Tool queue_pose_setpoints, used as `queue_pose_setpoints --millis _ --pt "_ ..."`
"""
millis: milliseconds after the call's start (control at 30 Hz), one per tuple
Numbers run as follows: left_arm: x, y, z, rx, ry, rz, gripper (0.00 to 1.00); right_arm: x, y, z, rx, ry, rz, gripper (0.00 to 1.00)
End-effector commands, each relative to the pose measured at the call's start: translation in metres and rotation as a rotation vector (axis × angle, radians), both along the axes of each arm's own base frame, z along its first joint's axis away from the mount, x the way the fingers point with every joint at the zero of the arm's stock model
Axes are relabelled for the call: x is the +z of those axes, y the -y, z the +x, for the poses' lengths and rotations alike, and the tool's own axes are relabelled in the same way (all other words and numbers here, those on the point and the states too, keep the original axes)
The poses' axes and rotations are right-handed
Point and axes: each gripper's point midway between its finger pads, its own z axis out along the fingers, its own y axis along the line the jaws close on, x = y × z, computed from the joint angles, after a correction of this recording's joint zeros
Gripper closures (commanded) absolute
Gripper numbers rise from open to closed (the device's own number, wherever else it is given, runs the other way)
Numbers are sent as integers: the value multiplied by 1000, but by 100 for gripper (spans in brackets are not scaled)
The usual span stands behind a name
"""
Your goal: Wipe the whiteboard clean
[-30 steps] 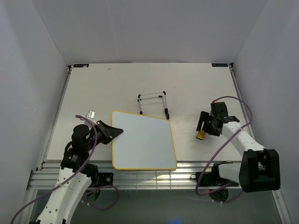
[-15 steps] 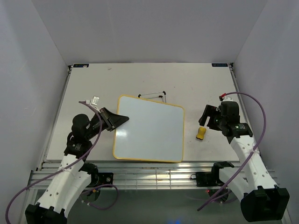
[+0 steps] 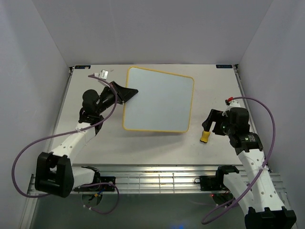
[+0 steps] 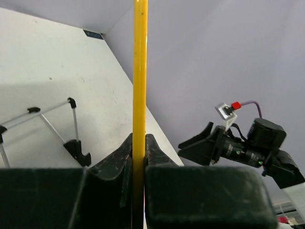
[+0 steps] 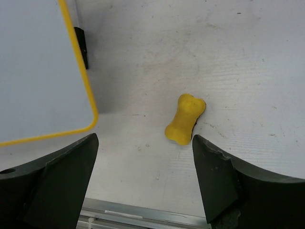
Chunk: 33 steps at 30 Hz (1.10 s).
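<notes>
Your white surface, near to far:
- Right pincer: released, over the yellow eraser at 4 o'clock.
- Whiteboard: mid-surface, held aloft, its 9 o'clock edge clenched by the left pincer.
- Pale lilac walls: beyond.

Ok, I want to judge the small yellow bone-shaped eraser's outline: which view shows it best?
The right wrist view: the small yellow bone-shaped eraser lies close and unobstructed ahead of the open right gripper. The top external view shows only a tiny yellow spot beside that gripper. The left wrist view misses it.
</notes>
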Motion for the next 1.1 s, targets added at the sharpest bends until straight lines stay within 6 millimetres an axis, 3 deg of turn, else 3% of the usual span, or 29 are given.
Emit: queue_pose_setpoints --millis 0,133,333,700,1067 --pt "75 2 4 -15 319 -123 100 25 -3 -2 29 67 9 15" --pt "87 9 21 -37 430 -130 100 27 -6 -6 53 94 20 15" --pt "88 12 46 -31 532 -115 100 22 -12 -11 85 89 41 15" --pt "52 4 103 -13 540 -83 100 24 -10 -14 105 85 13 16" --pt "28 3 106 -64 537 -56 100 34 -13 -13 129 92 11 17"
